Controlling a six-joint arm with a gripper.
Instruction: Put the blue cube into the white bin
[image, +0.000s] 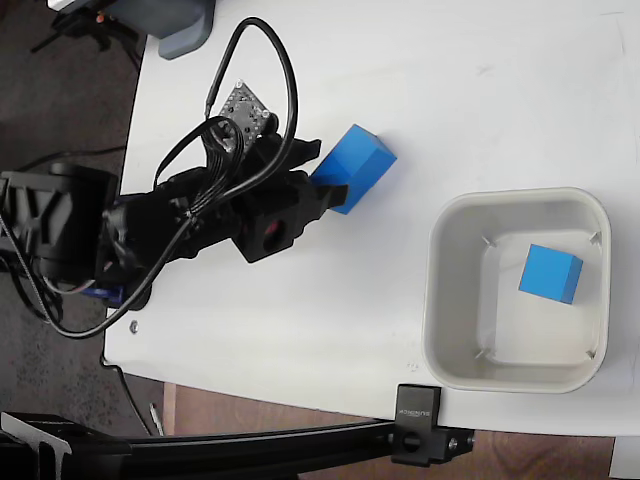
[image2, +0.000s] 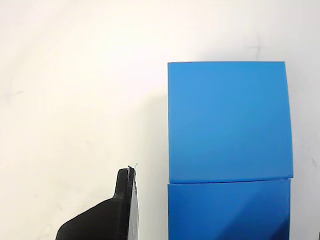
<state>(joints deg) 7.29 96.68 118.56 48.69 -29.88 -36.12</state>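
A blue cube (image: 358, 163) rests on the white table, left of the white bin (image: 452, 215). My black gripper (image: 322, 173) reaches in from the left and stands open, its fingertips at the cube's near side. In the wrist view the blue cube (image2: 229, 120) fills the right half of the frame. One black finger (image2: 121, 210) shows at the lower left, with a strip of table between it and the cube. The other finger is out of frame. A second blue cube (image: 550, 272) lies inside the bin.
A grey device base (image: 185, 25) stands at the table's top left corner. A black rail and clamp (image: 418, 425) run along the table's lower edge. Black cables (image: 265, 75) loop above the arm.
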